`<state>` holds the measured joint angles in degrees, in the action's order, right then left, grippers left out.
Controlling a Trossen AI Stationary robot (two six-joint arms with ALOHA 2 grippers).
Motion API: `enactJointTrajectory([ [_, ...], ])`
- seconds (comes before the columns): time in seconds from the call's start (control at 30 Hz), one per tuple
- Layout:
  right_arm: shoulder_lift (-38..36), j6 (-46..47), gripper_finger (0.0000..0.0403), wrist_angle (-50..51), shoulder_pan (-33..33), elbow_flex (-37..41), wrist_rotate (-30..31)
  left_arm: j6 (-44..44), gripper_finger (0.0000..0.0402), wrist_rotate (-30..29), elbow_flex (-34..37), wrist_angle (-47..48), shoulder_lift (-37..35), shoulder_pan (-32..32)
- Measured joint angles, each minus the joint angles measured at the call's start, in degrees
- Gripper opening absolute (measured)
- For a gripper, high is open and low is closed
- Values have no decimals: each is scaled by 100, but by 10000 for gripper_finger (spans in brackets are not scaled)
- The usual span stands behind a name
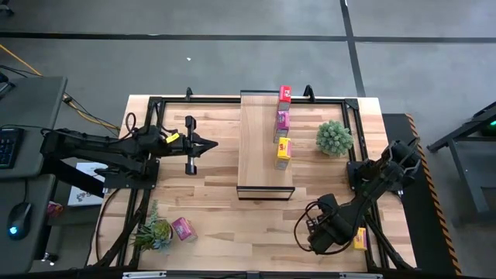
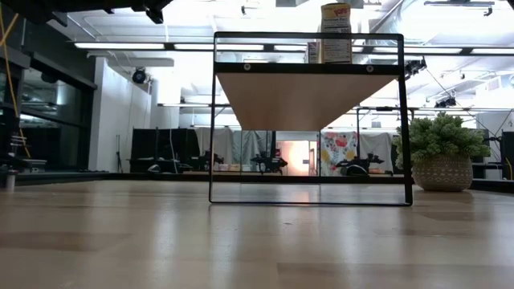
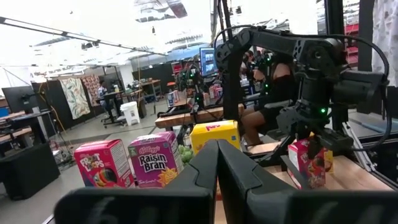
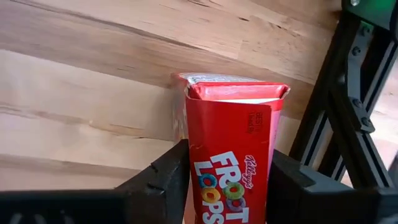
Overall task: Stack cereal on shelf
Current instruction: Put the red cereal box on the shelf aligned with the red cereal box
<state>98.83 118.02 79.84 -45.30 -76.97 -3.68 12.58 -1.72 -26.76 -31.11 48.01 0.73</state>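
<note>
Wood-plank surface (image 1: 209,201) fills most of our overhead view, with grey floor all around it and the pale shelf (image 1: 260,147) standing in the middle. Our right hand (image 1: 325,236) is down by the surface's near corner on its own side, and its wrist camera shows a red cereal box (image 4: 233,155) standing upright between the two fingers (image 4: 165,177); both look pressed against the box's sides, but we can't tell if the grip is actually firm. A yellow cereal box (image 1: 359,239) sits just beside that hand, on the outer side. Our left hand (image 1: 203,143) is clenched shut with nothing in it, pointing across at the shelf, a little way short of its edge. On the shelf, along the edge farther from that left hand, three boxes stand in a row: a red box (image 1: 284,94), a pink box (image 1: 282,120) and a yellow box (image 1: 283,149). Another pink cereal box (image 1: 184,229) lies on the surface well away from both hands, just beside a small spiky plant (image 1: 153,231). A round green potted plant (image 1: 334,138) sits between the shelf and the right arm.
</note>
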Motion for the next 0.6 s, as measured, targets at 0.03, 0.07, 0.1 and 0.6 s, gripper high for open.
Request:
enactJointTrajectory([
  [0.03,-50,-2,149,-34,0,0,48,0,0,0,0,-2,-4,0],
  [0.07,-114,0,149,-77,0,0,107,1,0,0,0,-7,-4,0],
  [0.1,-189,-8,149,-125,0,0,174,2,0,0,0,-4,-4,0],
  [0.6,-1495,-4585,149,-5189,341,-16,2597,8,0,0,0,-2,-7,0],
])
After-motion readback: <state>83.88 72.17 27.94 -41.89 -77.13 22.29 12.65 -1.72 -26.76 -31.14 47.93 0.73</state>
